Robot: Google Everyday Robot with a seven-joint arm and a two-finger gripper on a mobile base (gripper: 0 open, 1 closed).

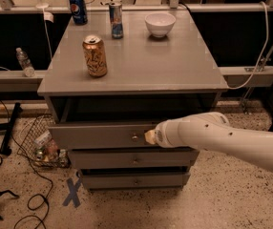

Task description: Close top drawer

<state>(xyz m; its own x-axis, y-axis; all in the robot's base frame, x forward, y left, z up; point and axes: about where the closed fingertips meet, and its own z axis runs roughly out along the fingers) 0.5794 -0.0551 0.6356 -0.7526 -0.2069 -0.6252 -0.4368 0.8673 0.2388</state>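
The top drawer [100, 135] of the grey cabinet stands a little way out, its front just ahead of the two lower drawers. Its small round metal knob [134, 137] is mid-front. My gripper [150, 137] is at the end of the white arm [222, 140] that reaches in from the right. Its tip rests against the drawer front just right of the knob.
On the cabinet top [174, 61] stand a brown can [94, 56], a blue can [78, 8], a slim can [116, 19] and a white bowl [160, 24]. A wire basket [36, 144] and cables lie on the floor at left. A blue X [73, 192] marks the floor.
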